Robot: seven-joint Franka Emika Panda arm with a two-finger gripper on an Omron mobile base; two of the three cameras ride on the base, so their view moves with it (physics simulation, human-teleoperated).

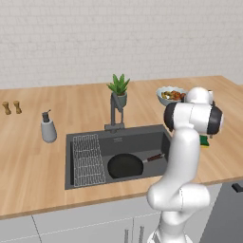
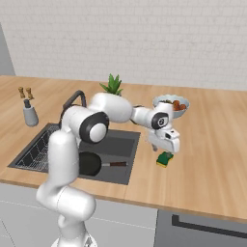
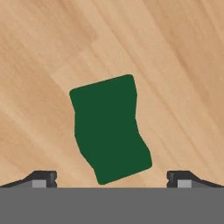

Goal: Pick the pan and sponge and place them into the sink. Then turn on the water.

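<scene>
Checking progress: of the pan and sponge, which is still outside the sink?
The sponge, green-topped, lies on the counter right of the sink; the pan sits inside.

Sponge in plain view below gripper; pan partly hidden by arm; bowl contents unclear.

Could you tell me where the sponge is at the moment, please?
The sponge lies flat on the wooden counter, just right of the sink, in the right base view, with the open pincer directly above it.
</scene>
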